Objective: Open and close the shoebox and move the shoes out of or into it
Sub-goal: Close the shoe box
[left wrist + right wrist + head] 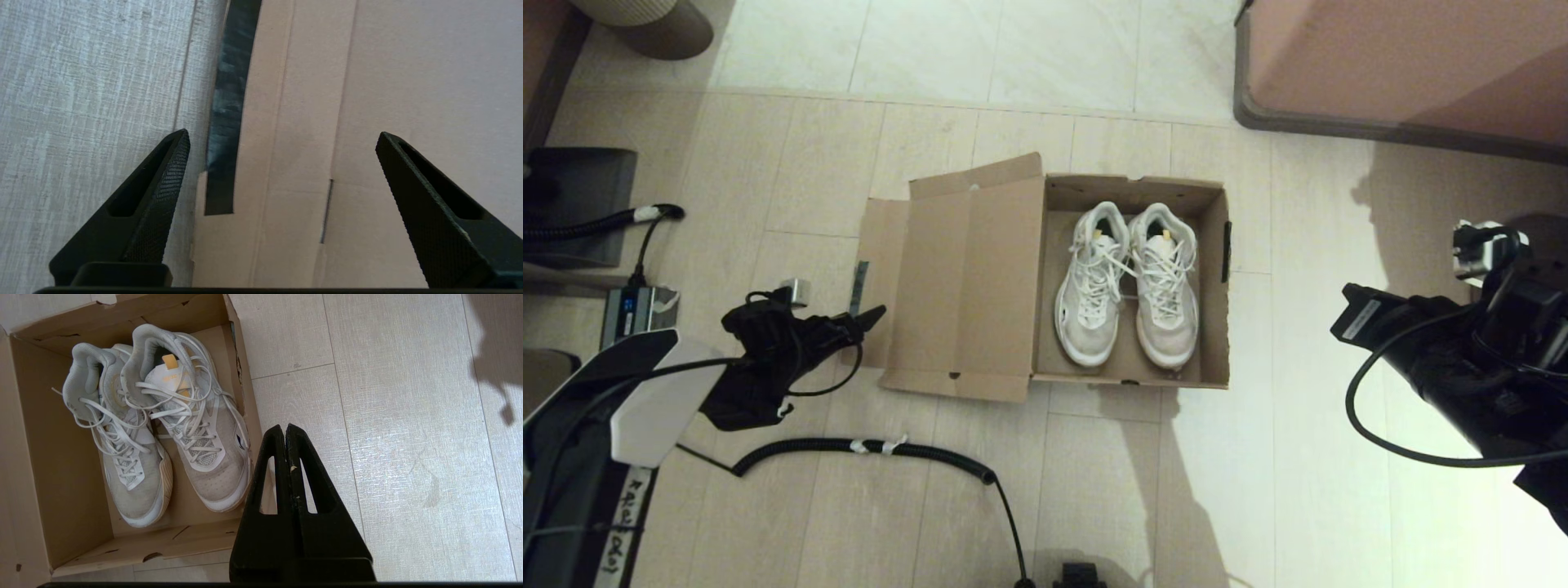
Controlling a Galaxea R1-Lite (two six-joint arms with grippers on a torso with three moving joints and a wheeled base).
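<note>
Shoebox open on the floor, white sneakers paired inside, lid flat leftward; left gripper fingers wide at its taped edge, seemingly to lift it; right gripper pinched together, empty, parked beside the box.

- Shoebox: plain brown cardboard; dark tape strip on lid flap.
- Shoes: off-white, white laces, grey-beige collars.
- Floor: pale wood-grain planks.
- Left pincer, right pincer: black.
</note>
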